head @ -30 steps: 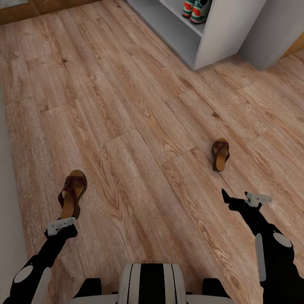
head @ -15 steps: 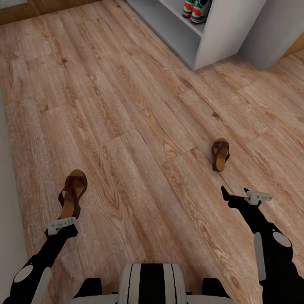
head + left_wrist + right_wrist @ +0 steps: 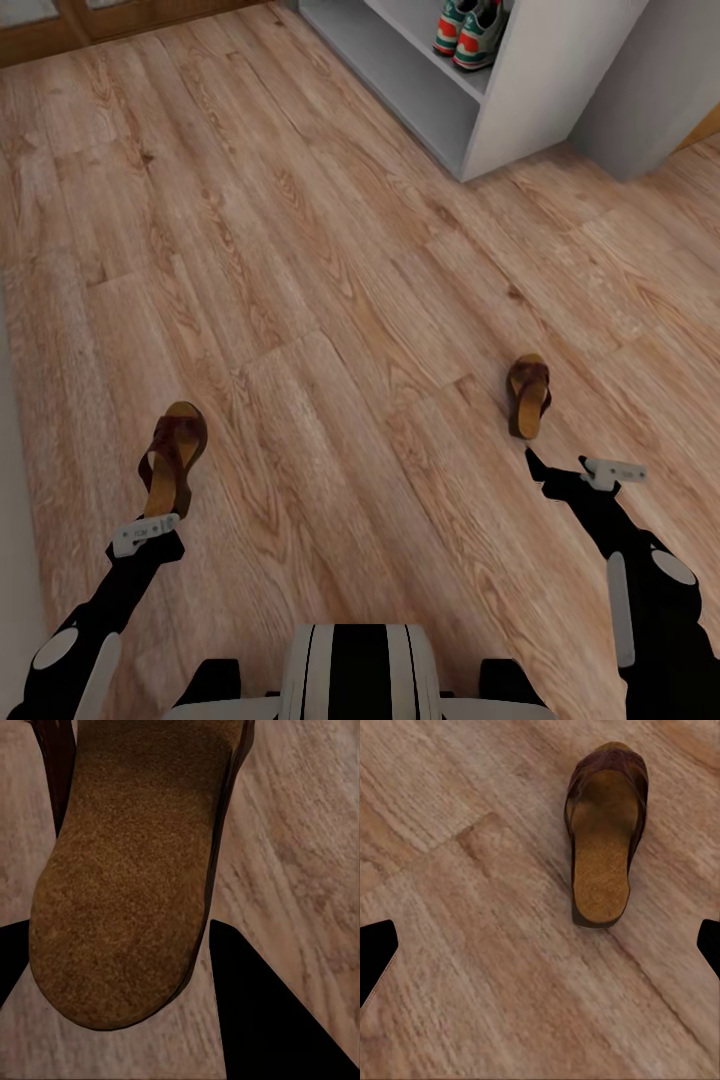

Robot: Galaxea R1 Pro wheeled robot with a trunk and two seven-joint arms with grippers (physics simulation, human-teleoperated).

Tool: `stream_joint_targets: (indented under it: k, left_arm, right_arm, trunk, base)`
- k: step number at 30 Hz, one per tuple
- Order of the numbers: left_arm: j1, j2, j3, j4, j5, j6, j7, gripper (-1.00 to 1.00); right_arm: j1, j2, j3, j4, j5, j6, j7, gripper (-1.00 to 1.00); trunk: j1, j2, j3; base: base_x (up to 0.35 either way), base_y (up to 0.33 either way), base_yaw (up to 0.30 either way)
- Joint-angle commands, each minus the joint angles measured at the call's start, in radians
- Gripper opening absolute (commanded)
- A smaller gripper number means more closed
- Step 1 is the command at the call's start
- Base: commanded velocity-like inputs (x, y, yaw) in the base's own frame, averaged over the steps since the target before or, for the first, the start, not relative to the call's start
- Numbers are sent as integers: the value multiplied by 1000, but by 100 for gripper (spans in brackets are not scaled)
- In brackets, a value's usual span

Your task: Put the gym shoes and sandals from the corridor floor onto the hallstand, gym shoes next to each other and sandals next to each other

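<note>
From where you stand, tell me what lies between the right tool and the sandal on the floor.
Nothing visible: only bare corridor floor separates the right tool from the sandal, which lies flat just ahead of it.

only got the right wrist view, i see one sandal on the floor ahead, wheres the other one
observer: The other sandal is in the left tool, gripped at its heel end.
operator: are the gym shoes on the floor too
observer: No, both gym shoes sit side by side on a shelf of the rack.
operator: which way is the rack from the sandal i see
observer: In the head view the rack is further ahead of the robot than the floor sandal, with open floor in between.
</note>
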Motion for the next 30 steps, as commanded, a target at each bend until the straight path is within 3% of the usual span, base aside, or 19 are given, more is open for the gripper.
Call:
stream_joint_targets:
  k: [1,12,19,30]
  left_arm:
    - [1,0,0,0,-3,-4,-3,-100]
    - [7,-1,-9,1,-3,-1,-1,-100]
    - [7,-8,-18,3,-3,4,0,-100]
    - [7,-14,-23,5,-7,-13,-5,-100]
  right_arm:
    - [2,0,3,-1,0,2,1,100]
    - [5,-3,11,-9,2,17,11,100]
    - [6,-28,11,-9,1,24,15,100]
    - [6,-38,8,-10,1,25,28,100]
  trunk:
    - [0,0,0]
    - [0,0,0]
    - [0,0,0]
    - [0,0,0]
  base:
    - [140,0,0]
    - [46,0,0]
    - [4,0,0]
    - [0,0,0]
